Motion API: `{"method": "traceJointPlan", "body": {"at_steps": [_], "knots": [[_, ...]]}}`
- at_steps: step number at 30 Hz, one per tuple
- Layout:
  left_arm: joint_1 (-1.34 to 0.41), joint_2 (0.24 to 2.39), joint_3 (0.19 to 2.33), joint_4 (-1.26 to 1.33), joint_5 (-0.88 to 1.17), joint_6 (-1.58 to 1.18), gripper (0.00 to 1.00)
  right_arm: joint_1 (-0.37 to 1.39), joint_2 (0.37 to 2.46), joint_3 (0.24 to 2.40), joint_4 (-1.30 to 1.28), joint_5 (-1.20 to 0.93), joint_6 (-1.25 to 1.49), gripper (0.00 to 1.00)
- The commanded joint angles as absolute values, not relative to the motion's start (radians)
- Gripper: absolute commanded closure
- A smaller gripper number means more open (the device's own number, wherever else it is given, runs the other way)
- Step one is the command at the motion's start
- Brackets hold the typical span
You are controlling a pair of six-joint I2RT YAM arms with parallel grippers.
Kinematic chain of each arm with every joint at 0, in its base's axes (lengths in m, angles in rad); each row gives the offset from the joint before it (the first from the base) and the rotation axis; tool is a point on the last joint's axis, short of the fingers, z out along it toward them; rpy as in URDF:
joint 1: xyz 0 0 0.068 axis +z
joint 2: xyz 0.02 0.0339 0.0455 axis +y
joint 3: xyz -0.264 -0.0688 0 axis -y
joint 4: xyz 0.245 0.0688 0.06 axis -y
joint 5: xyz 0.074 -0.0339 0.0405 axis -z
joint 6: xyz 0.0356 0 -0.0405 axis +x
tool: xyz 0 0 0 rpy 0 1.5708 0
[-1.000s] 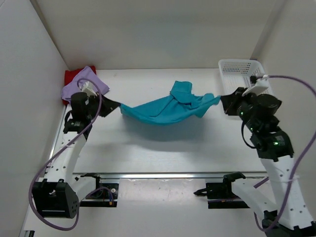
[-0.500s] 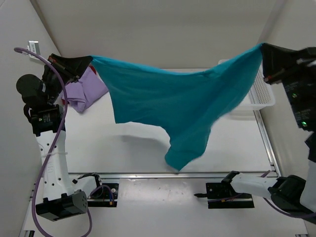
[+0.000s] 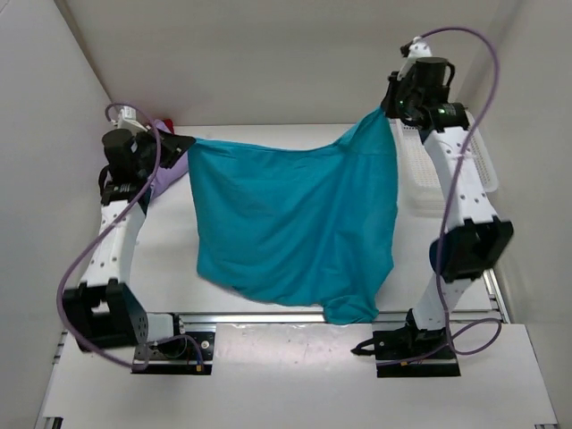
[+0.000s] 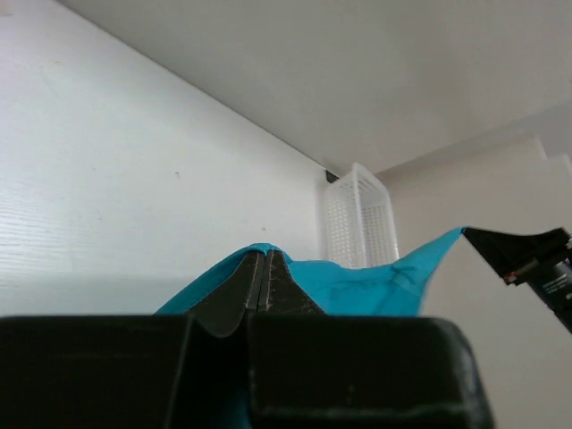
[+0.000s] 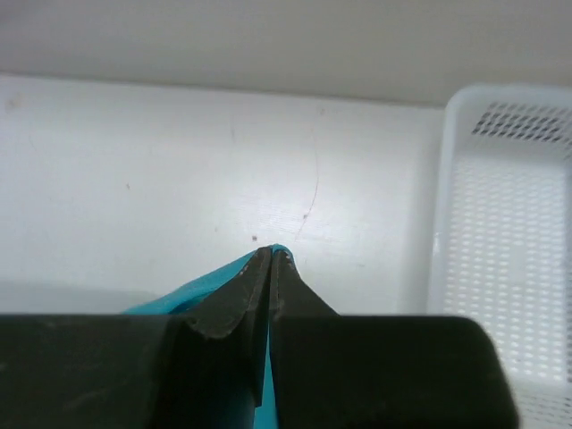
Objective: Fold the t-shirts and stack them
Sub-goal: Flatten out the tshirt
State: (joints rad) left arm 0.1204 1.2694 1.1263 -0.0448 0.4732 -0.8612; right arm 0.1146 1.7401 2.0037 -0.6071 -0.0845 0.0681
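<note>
The teal-blue t-shirt [image 3: 295, 214] hangs spread out as a wide sheet between both arms, above the table. My left gripper [image 3: 183, 143] is shut on its upper left corner, and teal cloth [image 4: 357, 286] wraps the closed tips of that gripper [image 4: 264, 255]. My right gripper [image 3: 386, 112] is shut on the upper right corner, higher and farther back; in its wrist view the gripper [image 5: 271, 253] pinches a teal edge [image 5: 170, 299]. The shirt's lower end [image 3: 353, 308] sags to the near rail. A sliver of the lavender t-shirt [image 3: 166, 177] shows behind the left arm. The dark red one is mostly hidden.
The white lattice basket [image 3: 469, 170] stands at the back right, partly behind the right arm, and also shows in the wrist views as a basket [image 4: 357, 219] and a basket [image 5: 500, 232]. White walls close the left, back and right. A metal rail [image 3: 268, 317] runs along the near edge.
The shirt went from a bunched sling low over the table to a raised, stretched sheet. Since half a second ago both grippers have come lower and closer together, and the cloth hangs flatter.
</note>
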Motion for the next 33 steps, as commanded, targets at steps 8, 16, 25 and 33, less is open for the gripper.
{"method": "traceJointPlan", "body": {"at_steps": [8, 16, 25, 33], "knots": [[0.11, 1.549, 1.622, -0.109, 0.39, -0.815, 1.0, 0.074, 1.867, 2.488, -0.54, -0.166, 0.14, 1.0], [0.19, 1.546, 1.731, -0.095, 0.439, -0.859, 1.0, 0.06, 1.715, 2.398, -0.475, -0.192, 0.136, 1.0], [0.189, 1.382, 1.386, -0.023, 0.403, -0.801, 1.0, 0.06, 1.393, 1.656, -0.356, -0.12, 0.109, 1.0], [0.158, 1.149, 0.775, 0.084, 0.327, -0.745, 1.0, 0.04, 1.125, 0.947, -0.256, -0.187, 0.224, 1.0]]}}
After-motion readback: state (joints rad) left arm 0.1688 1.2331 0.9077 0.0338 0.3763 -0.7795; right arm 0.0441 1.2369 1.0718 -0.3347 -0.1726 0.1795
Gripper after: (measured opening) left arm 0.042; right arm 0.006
